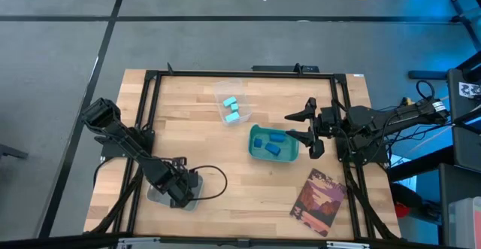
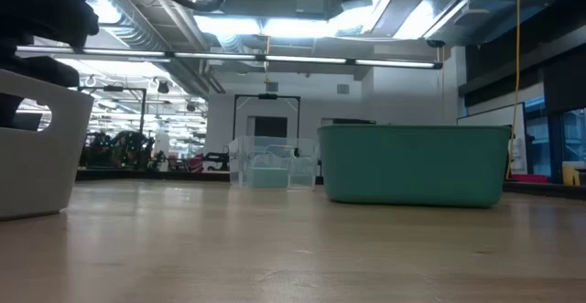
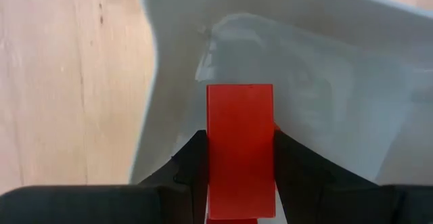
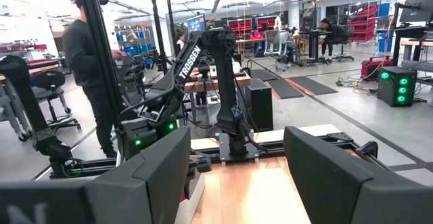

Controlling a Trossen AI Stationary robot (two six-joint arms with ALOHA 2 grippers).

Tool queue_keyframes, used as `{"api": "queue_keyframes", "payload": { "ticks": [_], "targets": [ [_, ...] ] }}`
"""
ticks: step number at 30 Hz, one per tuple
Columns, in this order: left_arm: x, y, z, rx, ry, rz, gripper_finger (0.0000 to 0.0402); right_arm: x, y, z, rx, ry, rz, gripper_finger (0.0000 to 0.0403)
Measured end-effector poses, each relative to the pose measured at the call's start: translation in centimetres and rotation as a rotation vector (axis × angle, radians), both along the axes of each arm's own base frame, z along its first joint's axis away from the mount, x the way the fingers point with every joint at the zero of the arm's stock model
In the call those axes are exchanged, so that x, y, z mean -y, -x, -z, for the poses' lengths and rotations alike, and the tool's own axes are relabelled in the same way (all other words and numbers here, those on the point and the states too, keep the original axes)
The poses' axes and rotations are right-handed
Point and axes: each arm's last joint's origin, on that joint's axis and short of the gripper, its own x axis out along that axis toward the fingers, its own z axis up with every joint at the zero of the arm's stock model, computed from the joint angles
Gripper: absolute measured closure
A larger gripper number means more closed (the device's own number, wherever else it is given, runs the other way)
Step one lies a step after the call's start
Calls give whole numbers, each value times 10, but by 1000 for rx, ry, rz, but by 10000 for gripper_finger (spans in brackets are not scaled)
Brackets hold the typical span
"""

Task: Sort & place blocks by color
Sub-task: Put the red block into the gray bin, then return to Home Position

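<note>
My left gripper (image 1: 183,191) points steeply down into the grey tray (image 1: 159,197) at the table's near left and is shut on a red block (image 3: 240,149). In the low view the fingers are out of the frame. Light cyan blocks (image 1: 231,106) lie in a clear container (image 1: 239,87) at the table's middle far side. Darker blue blocks (image 1: 270,142) lie in the teal bin (image 1: 254,150) beside it. My right gripper (image 1: 308,129) hangs level and open to the right of the bin, holding nothing; in its wrist view the right gripper (image 4: 237,176) looks across the table. My left gripper pinches the red block by its two long sides (image 3: 211,158) between its two fingers (image 3: 193,163). The fingers come from above, slanting steeply down, and stand across the level block. The block's free end (image 3: 240,92) sticks out to one side of the fingers over the tray's floor; whether it touches the floor I cannot tell.
A picture card (image 1: 318,201) lies at the table's near right. The black frame rail (image 1: 240,74) runs around the tabletop. A person (image 4: 84,75) stands in the room beyond the table. Bare wood (image 1: 240,189) lies between the grey tray and the card.
</note>
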Motion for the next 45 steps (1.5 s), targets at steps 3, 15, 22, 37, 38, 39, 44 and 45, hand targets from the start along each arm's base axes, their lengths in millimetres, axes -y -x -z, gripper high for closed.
{"api": "queue_keyframes", "payload": {
  "ticks": [3,15,22,37,38,39,44,45],
  "targets": [
    [-1,0,0,2,-10,-3,268,0,0,0,0,0,0,162],
    [-10,-13,-24,-62,171,-3,157,0,0,0,0,4,0,162],
    [-31,-2,-111,190,227,5,159,0,0,0,2,-11,-1,162],
    [-156,57,-261,1181,-217,-181,255,0,0,-1,11,-13,0,162],
    [-160,61,-263,1196,-231,-188,274,0,0,-2,16,-13,0,162],
    [-162,63,-266,1215,-227,-185,294,0,0,-2,18,-9,0,162],
    [-164,67,-268,1243,-171,-123,391,0,1,-4,38,2,9,162],
    [-163,66,-269,1249,-164,-116,393,1,1,-4,43,-6,17,162]
  ]
}}
